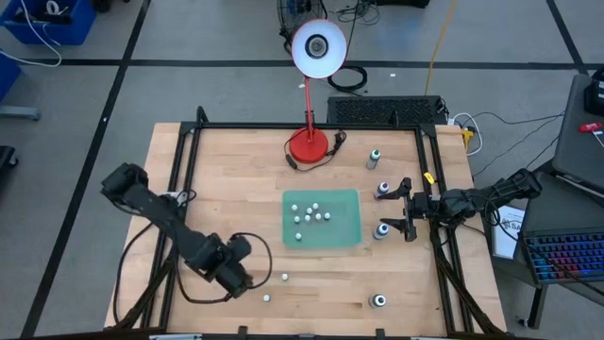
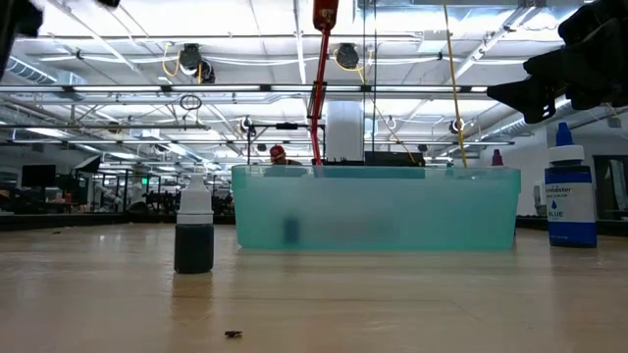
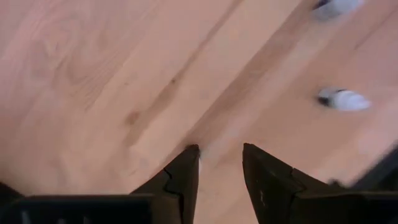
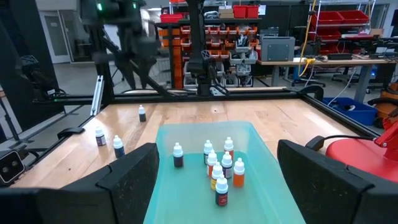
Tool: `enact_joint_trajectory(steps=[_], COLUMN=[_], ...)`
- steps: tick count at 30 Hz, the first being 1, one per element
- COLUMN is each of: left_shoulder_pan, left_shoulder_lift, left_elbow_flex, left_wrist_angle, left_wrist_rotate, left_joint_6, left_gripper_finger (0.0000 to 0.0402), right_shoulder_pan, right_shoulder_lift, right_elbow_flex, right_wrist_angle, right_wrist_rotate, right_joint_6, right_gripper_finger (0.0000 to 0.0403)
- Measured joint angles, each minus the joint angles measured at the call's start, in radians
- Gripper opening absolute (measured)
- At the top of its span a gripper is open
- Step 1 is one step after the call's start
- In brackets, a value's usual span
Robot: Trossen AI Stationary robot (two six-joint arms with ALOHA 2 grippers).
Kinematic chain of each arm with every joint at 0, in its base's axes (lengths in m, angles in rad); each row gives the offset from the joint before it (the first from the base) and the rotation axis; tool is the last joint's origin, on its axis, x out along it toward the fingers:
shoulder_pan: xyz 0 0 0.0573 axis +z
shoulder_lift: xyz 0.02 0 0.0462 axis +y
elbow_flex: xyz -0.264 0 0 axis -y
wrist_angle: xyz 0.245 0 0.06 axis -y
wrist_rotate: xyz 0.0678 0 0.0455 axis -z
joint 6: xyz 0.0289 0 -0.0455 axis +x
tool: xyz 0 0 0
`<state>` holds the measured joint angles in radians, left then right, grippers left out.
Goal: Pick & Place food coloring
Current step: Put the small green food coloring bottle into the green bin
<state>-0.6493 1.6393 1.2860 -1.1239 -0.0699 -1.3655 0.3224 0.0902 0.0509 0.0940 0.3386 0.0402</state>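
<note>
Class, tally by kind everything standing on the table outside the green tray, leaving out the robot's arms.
Red-based lamp: 1
Larger bottles: 4
Small white-topped bottles: 3
Total: 8

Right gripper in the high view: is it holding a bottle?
No; the right gripper hangs open beside the teal tray, its fingers spread with nothing between them, as the right wrist view confirms.
</note>
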Motion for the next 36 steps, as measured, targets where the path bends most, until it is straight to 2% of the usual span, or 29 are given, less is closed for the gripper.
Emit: enact_joint_trajectory(steps=[8,15,23,30,36], left_shoulder_pan=[0.046,0.036,-0.015,-0.031,-0.036], left_shoulder_lift=[0.000,0.000,0.000,0.000,0.000], left_elbow_flex=[-0.153,-0.200,-0.262,-0.335,-0.358], left_wrist_angle=[0.140,0.158,0.213,0.315,0.315], left_wrist_rotate=[0.117,0.130,0.132,0.162,0.162], left_joint_6=[-0.002,-0.034,-0.053,-0.055,-0.058], left_gripper_finger=[0.0202,0.0243,0.0250,0.0242,0.0232], right_shoulder_pan=[0.000,0.000,0.000,0.000,0.000], right_shoulder_lift=[0.000,0.000,0.000,0.000,0.000], right_elbow_flex=[0.000,0.000,0.000,0.000,0.000], right_wrist_angle=[0.000,0.000,0.000,0.000,0.000], right_wrist_rotate=[0.000,0.000,0.000,0.000,0.000], right_joint_6=[0.000,0.000,0.000,0.000,0.000], right_gripper_finger=[0.0313,0.0313,0.0313,0.0313,0.0313])
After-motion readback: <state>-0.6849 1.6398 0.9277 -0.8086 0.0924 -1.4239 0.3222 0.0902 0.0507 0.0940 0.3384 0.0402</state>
